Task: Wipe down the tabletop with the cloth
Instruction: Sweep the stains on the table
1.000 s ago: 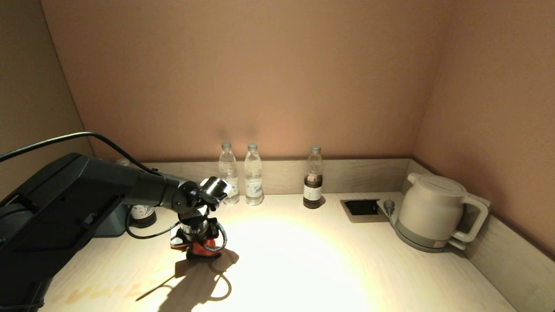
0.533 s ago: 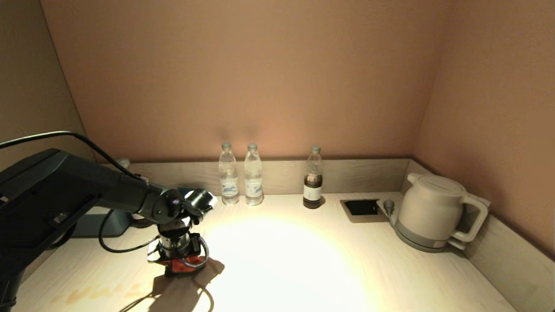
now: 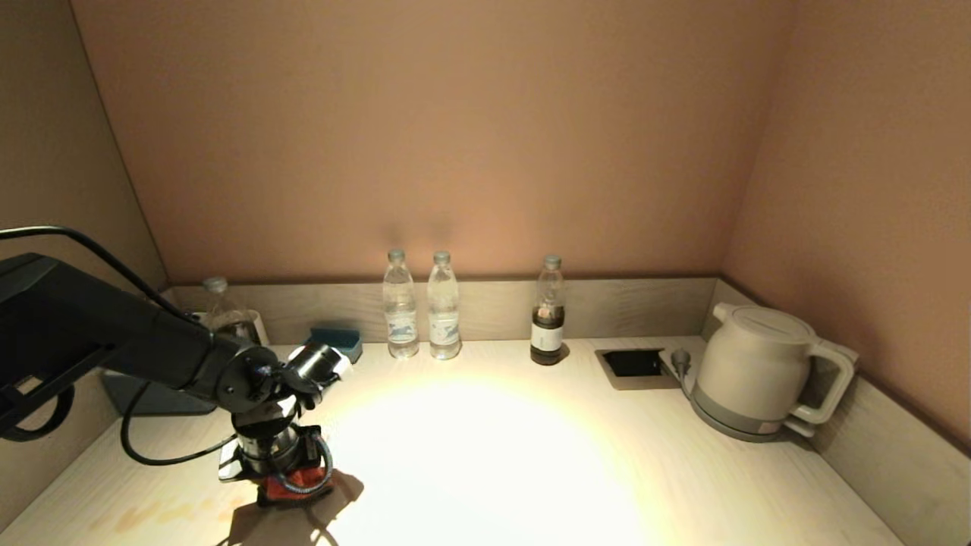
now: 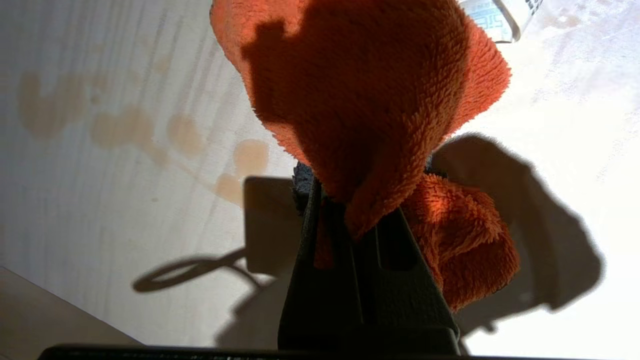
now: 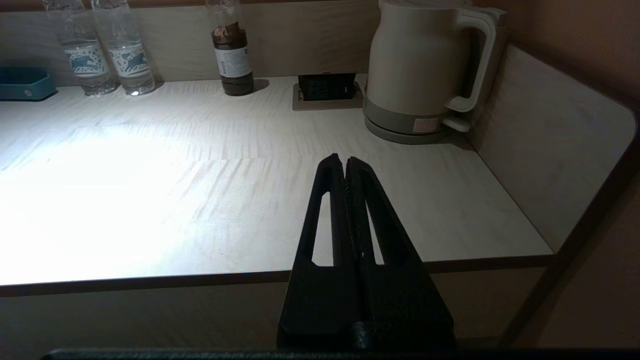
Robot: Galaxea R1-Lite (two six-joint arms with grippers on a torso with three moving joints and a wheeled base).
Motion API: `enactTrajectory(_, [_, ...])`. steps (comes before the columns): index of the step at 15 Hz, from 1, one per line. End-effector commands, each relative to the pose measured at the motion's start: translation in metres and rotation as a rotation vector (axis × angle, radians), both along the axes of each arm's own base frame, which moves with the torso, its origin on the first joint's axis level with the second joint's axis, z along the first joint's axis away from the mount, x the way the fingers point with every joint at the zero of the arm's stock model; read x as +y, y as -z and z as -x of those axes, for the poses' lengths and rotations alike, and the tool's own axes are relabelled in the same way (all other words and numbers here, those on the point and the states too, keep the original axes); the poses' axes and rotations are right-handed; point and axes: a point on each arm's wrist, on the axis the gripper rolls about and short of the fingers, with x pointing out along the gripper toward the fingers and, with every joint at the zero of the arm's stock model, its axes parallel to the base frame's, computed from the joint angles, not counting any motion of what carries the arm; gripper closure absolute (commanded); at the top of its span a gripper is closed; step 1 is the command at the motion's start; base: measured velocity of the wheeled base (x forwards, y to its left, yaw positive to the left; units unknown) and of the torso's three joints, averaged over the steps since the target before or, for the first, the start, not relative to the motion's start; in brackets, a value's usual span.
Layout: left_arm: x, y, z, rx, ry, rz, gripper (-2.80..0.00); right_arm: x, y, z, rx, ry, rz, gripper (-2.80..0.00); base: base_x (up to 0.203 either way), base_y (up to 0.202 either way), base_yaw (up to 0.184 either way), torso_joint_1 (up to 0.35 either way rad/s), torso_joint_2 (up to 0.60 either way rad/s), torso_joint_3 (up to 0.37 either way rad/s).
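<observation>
The orange-red fuzzy cloth (image 3: 292, 484) lies pressed on the pale wood-grain tabletop (image 3: 531, 455) at the near left. My left gripper (image 3: 282, 476) points straight down on it, shut on a fold. In the left wrist view the cloth (image 4: 370, 100) bunches around the black fingers (image 4: 325, 235), with a dark grey edge of its underside showing. Brownish stains (image 4: 135, 130) mark the tabletop (image 4: 100, 210) beside the cloth. My right gripper (image 5: 345, 162) is shut on nothing, parked off the front edge of the tabletop (image 5: 200, 150), out of the head view.
Two water bottles (image 3: 421, 307) and a dark-liquid bottle (image 3: 548, 311) line the back rim. A white kettle (image 3: 758, 371) stands at the right beside a black recess (image 3: 633, 362). A blue-grey box (image 3: 335, 341), a further bottle (image 3: 224, 315) and a grey box (image 3: 152, 398) sit at the far left.
My left gripper has dragged the cloth across the tabletop leftwards and towards the front edge. The arm has drawn back, uncovering the blue-grey box and the left bottle. The right arm is still.
</observation>
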Motion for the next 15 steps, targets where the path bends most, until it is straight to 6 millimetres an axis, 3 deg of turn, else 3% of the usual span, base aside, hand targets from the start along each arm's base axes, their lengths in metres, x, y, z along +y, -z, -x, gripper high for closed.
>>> enactTrajectory(1, [0.009,-0.005,0.015,-0.022,0.004,0.01,0.0,0.0,0.0,0.0,0.001,0.0,0.002,0.0,0.0,0.0,0.0,0.0,0.0,0.0])
enactTrajectory(6, [0.025,-0.007,0.023,-0.057,0.028,0.065,0.0,0.0,0.0,0.0,0.001,0.0,0.0,0.0,0.0,0.0,0.0,0.0,0.0,0.0])
enactTrajectory(9, [0.063,-0.011,0.037,-0.056,0.041,0.12,0.0,0.0,0.0,0.0,0.001,0.0,0.002,0.0,0.0,0.0,0.0,0.0,0.0,0.0])
enactTrajectory(11, [0.068,-0.012,0.038,-0.062,0.059,0.137,0.0,0.0,0.0,0.0,0.001,0.0,0.0,0.0,0.0,0.0,0.0,0.0,0.0,0.0])
enactTrajectory(15, [0.12,-0.008,0.039,-0.078,0.048,0.19,0.0,0.0,0.0,0.0,0.001,0.0,0.0,0.0,0.0,0.0,0.0,0.0,0.0,0.0])
